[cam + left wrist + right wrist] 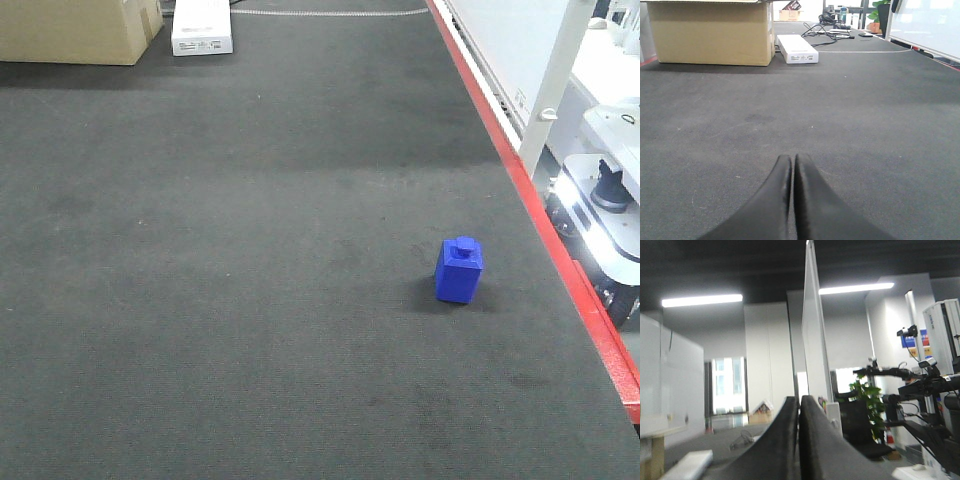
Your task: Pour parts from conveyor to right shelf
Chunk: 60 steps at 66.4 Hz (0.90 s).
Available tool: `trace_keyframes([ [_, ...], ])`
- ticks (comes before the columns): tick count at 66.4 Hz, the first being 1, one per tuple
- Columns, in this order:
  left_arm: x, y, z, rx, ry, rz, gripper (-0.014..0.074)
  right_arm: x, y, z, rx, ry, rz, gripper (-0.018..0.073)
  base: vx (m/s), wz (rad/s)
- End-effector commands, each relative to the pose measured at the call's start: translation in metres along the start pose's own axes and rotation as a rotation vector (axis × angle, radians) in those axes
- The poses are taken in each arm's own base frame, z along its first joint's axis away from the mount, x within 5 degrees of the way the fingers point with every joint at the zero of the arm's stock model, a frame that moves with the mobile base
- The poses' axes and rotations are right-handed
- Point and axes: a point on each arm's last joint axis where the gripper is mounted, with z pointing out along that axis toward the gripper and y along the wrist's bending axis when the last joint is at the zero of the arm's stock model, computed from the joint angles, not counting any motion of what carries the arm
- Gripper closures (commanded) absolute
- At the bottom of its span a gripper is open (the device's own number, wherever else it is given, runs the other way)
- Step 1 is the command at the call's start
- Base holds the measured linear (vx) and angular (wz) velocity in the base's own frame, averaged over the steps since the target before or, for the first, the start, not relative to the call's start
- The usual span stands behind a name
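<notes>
One small blue block with a round stud, the part (460,270), stands upright on the dark grey conveyor (250,250), near its red right edge strip (560,245). No gripper shows in the front view. In the left wrist view my left gripper (792,159) hovers low over the belt, its black fingers pressed together with nothing between them. In the right wrist view my right gripper (799,400) is shut and empty, raised and pointing out across the room. The right shelf is out of view.
A cardboard box (80,30) and a flat white box (202,28) lie at the belt's far left end. A white post (548,85) and white panel stand past the red edge, with a white wheeled machine (610,190) beside the belt at right.
</notes>
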Motion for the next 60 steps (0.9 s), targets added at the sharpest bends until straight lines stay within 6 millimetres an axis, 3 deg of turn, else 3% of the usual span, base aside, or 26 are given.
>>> trace_keyframes([
  [1,-0.013,0.0,0.0,0.002,-0.084,-0.016,0.0602,-0.027,0.004,0.018,-0.02,0.019,-0.145,0.0564,0.0,0.0],
  [10,-0.013,0.0,0.0,0.002,-0.084,-0.016,0.0602,-0.039,0.007,0.048,-0.052,0.173,-0.247,0.0557,0.0,0.0],
  [21,-0.013,0.0,0.0,0.002,-0.084,-0.016,0.0602,-0.028,0.009,0.09,-0.081,0.438,-0.24,0.0446,0.0,0.0],
  [25,-0.013,0.0,0.0,0.002,-0.084,-0.016,0.0602,-0.02,0.01,0.104,-0.085,0.492,-0.233,0.0342,0.0,0.0],
  [35,-0.013,0.0,0.0,0.002,-0.084,-0.016,0.0602,-0.002,0.01,0.127,-0.082,0.534,-0.219,-0.0052,0.0,0.0],
  [39,-0.013,0.0,0.0,0.002,-0.084,-0.016,0.0602,0.005,0.009,0.136,-0.079,0.531,-0.221,-0.0169,0.0,0.0],
  [52,-0.013,0.0,0.0,0.002,-0.084,-0.016,0.0602,0.019,0.008,0.159,-0.051,0.478,-0.173,-0.0158,0.0,0.0],
  [60,-0.013,0.0,0.0,0.002,-0.084,-0.016,0.0602,0.021,0.011,0.171,-0.047,0.593,-0.082,-0.0134,0.0,0.0],
])
